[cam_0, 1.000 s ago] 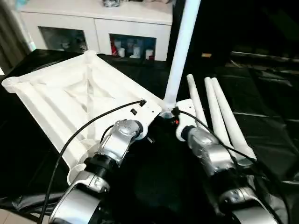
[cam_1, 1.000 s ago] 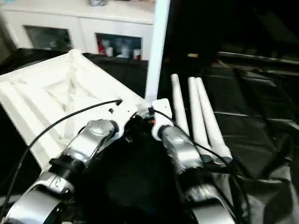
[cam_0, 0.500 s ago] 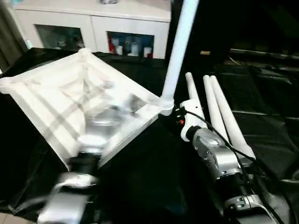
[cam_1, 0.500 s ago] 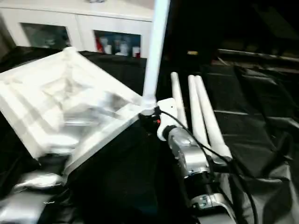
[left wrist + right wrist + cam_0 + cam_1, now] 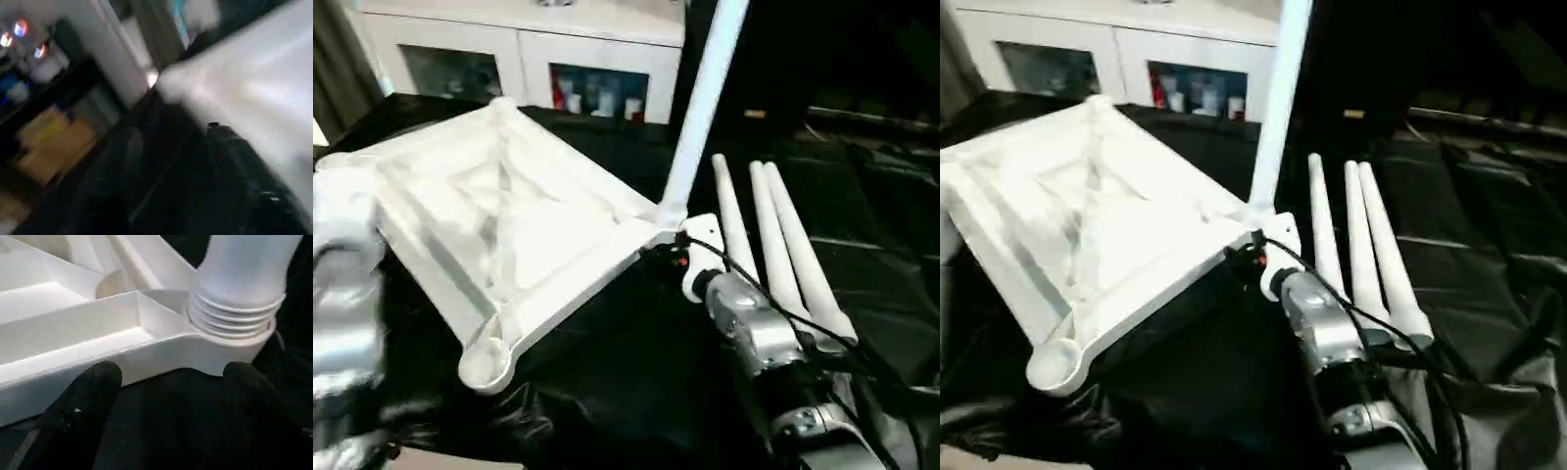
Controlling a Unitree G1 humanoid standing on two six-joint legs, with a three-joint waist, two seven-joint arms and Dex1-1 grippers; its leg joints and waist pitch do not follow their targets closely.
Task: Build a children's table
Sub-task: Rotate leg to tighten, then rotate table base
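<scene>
- The table top (image 5: pixel 499 225) lies ribbed underside up on the black-covered tabletop (image 5: pixel 636 392), likely so its round corner sockets face up to take legs.
- One leg (image 5: pixel 700 108) stands upright in the corner socket nearest the right arm, its screw threads partly exposed, so it looks not fully seated.
- Three spare legs (image 5: pixel 783 255) lie side by side on the cloth just beside that corner, within easy reach for the empty sockets.
- The right claw (image 5: pixel 171 382) is spread wide, its fingers (image 5: pixel 90 391) just short of the corner edge and gripping nothing.
- The left claw (image 5: pixel 181 147) is blurred beside the top's edge; its fingers are apart, but its exact spread and whether that is changing cannot be told.
</scene>
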